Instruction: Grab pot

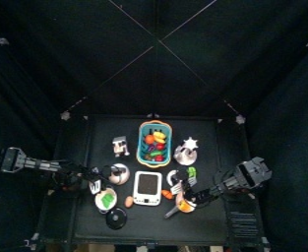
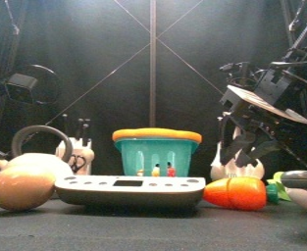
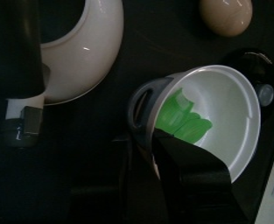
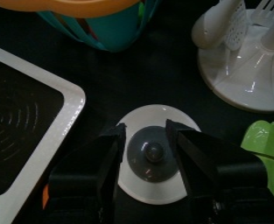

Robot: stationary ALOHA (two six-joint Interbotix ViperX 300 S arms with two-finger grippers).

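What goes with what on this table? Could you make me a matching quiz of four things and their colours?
Things:
1. basket
2. carrot
3. toy stove
4. bowl

Colours:
A. white, green pieces inside
B. teal, orange rim
C. orange, green top
D. white frame, dark plate

Pairs: 1-B, 2-C, 3-D, 4-A
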